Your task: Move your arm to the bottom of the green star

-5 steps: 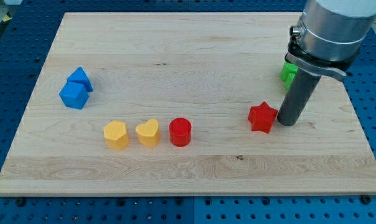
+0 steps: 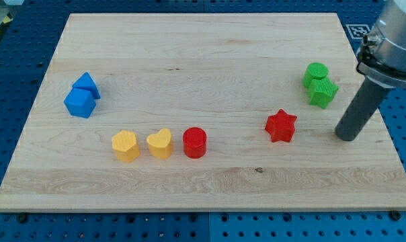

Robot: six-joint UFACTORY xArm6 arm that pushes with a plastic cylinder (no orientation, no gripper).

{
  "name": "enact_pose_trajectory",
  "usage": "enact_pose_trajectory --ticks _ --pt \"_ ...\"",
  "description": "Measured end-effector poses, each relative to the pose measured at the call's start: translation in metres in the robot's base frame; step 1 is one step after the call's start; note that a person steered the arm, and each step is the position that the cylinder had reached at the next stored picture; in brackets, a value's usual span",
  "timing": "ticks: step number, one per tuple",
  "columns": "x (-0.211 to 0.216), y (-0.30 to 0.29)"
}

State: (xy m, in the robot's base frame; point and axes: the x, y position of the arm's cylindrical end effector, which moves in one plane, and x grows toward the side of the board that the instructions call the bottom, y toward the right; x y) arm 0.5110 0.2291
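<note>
Eight small blocks are sitting on the wooden tabletop (image 2: 203,54). Two blue blocks are touching at the left: a blue block (image 2: 87,84) farther back and a blue cube (image 2: 79,103) in front. Two yellow ones are lying side by side, a yellow block (image 2: 126,146) and a yellow heart (image 2: 160,143). Two are red: a red cylinder (image 2: 195,142) and a red star (image 2: 281,126). Two are green at the right: a green cylinder (image 2: 316,72) and a green star (image 2: 322,91). One dark rod is showing, my tip (image 2: 347,137).
</note>
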Motion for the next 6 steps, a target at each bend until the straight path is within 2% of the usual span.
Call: enact_pose_trajectory --ticks 3,4,5,6 --pt "-0.010 0.038" --pt "-0.024 0.025" --pt "-0.024 -0.021" --pt "-0.030 -0.027"
